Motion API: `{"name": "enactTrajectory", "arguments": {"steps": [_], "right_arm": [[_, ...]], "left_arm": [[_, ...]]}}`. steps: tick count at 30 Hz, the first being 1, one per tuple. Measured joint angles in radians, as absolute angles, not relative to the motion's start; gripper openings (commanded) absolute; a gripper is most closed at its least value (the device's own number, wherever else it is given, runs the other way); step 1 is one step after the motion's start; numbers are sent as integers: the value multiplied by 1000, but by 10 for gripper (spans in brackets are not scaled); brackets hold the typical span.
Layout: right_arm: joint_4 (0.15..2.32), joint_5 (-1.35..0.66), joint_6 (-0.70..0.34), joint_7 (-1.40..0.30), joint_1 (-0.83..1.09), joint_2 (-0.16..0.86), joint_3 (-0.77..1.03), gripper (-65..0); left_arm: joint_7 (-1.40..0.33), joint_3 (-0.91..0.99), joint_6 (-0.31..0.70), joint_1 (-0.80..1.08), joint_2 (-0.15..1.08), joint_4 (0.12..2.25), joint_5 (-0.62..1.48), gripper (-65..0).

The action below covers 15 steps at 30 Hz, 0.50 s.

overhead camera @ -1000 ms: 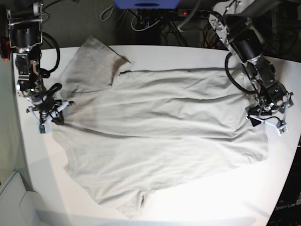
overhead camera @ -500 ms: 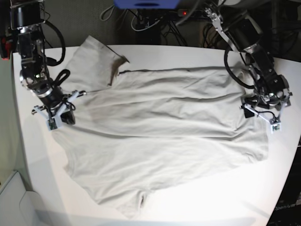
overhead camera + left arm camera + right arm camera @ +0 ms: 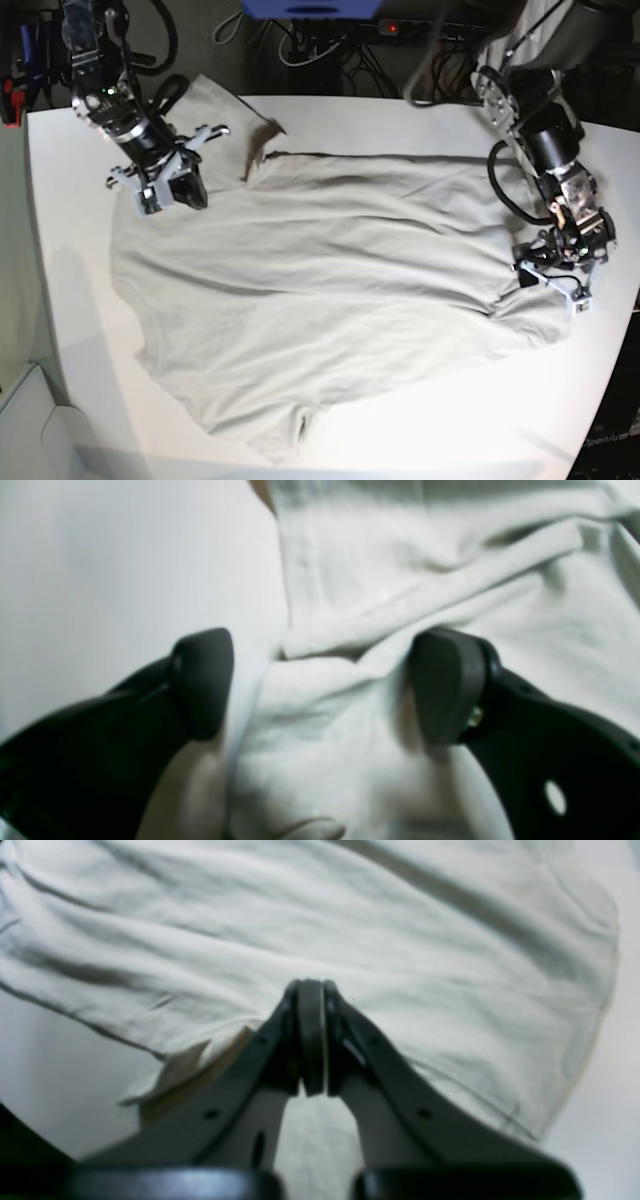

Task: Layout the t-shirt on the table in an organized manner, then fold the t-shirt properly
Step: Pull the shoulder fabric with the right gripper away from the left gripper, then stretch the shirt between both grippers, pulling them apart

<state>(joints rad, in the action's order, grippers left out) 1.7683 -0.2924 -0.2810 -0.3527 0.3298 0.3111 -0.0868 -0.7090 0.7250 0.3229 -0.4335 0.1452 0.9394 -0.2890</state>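
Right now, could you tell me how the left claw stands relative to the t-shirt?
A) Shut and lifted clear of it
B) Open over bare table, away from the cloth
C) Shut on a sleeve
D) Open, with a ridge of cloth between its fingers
D: in the left wrist view the left claw stands wide open, and a bunched ridge of the t-shirt lies between its fingers.

- t-shirt (image 3: pixel 330 300): plain light grey-beige, no print (creases read darker)
- table (image 3: pixel 70 330): matte white
- gripper fingers (image 3: pixel 202 680): black
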Motion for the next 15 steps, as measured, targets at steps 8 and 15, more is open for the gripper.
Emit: {"name": "enactTrajectory", "arguments": {"steps": [8,15], "right_arm": [[1589,-298,-281,-335,326,324,-91,-650],[1489,-315,-281,-276,268,357,-88,-650]], "left_arm": [[-699,727,323,-434,152,1025,-281,-108],[-706,731,323,-424,154,1031,-284,-108]]}}
